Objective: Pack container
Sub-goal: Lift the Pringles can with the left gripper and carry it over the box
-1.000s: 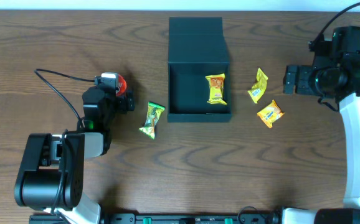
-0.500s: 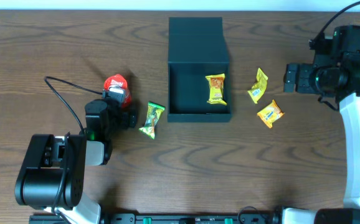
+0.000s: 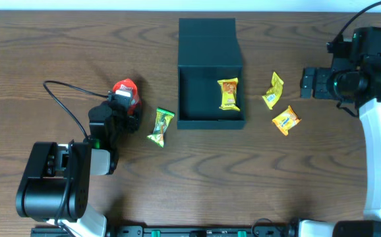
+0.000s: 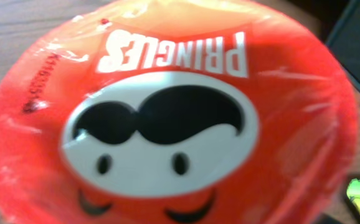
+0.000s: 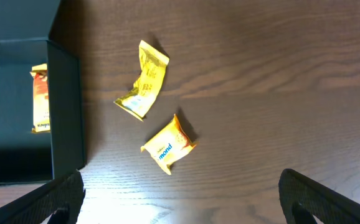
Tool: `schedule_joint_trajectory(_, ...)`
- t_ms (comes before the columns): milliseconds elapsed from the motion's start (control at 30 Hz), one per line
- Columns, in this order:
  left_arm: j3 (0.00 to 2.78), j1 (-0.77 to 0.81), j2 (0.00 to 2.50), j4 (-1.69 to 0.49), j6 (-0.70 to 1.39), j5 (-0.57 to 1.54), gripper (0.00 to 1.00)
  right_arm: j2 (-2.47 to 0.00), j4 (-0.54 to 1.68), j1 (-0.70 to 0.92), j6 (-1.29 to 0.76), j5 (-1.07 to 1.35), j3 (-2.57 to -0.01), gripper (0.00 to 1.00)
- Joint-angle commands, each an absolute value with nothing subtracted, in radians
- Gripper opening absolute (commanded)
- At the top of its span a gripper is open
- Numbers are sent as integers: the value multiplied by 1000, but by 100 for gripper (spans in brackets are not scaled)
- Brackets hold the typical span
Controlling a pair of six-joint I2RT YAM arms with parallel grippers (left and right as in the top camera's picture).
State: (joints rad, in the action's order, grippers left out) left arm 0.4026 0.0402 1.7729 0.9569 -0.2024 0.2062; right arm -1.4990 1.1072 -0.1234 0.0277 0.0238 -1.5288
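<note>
Container: your dark teal box, the container (image 3: 196,99), sits at mid-desk towards the far edge, with its lid (image 3: 207,41) folded back flat on the far side.
Container contents: one orange packet (image 3: 229,93) lies inside against the right wall.
Left tool: your left tool (image 3: 126,105) is well to the left of the container and right up against the red can (image 3: 125,88).
Between left tool and container: a green packet (image 3: 160,126) lies on the desk (image 3: 197,171), just beside the container's near left corner.
Left tool state: you cannot tell whether it is clenched or released, as no fingers appear in its wrist view.
Right tool: your right tool (image 3: 307,83) hangs to the right of the container and clear of it.
Right tool state: released. Its fingers (image 5: 65,194) are spread to the bottom corners of the wrist view, with bare desk between them.
Between right tool and container: a far yellow packet (image 3: 274,90) and a near yellow packet (image 3: 285,120) lie apart from each other.
Hidden, left wrist view: the can's printed top fills the frame, blurred. Only a sliver of the green packet shows at the lower right.
Hidden, overhead: the left tool covers the can's near side.
Cut off, right wrist view: the container runs off the left edge, so only its right wall and part of its floor show.
</note>
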Motion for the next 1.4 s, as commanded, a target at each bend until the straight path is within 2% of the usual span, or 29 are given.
schedule_joint_trajectory(0, 402, 39, 1785, 966, -214, 207, 69, -1512, 1111, -130, 42, 28, -1542, 99)
schedule_joint_trajectory(200, 402, 39, 1785, 976, -213, 208, 68, -1512, 1111, -130, 42, 28, -1542, 99)
schedule_joint_trajectory(333, 402, 39, 1784, 984, -170, 211, 57, -1512, 1111, -130, 42, 28, -1542, 99)
schedule_joint_trajectory(433, 402, 40, 1780, 1004, -101, 213, 57, -1512, 1111, -130, 42, 28, -1542, 99)
schedule_joint_trajectory(667, 402, 51, 1647, 957, -89, 214, 53, -1512, 1110, -130, 42, 28, -1542, 99)
schedule_joint_trajectory(800, 402, 88, 1493, 791, -51, 169, 52, -1512, 1106, -130, 42, 28, -1542, 99)
schedule_joint_trajectory(1067, 479, 229, 1136, 293, -45, 14, 52, -1512, 1101, -130, 38, 35, -1542, 99)
schedule_joint_trajectory(1267, 625, 290, 1044, -59, -12, -15, 53, -1512, 1085, -130, 39, 53, -1542, 99)
schedule_joint_trajectory(1367, 711, 318, 1045, -203, 14, -10, 56, -1512, 1085, -130, 39, 65, -1542, 99)
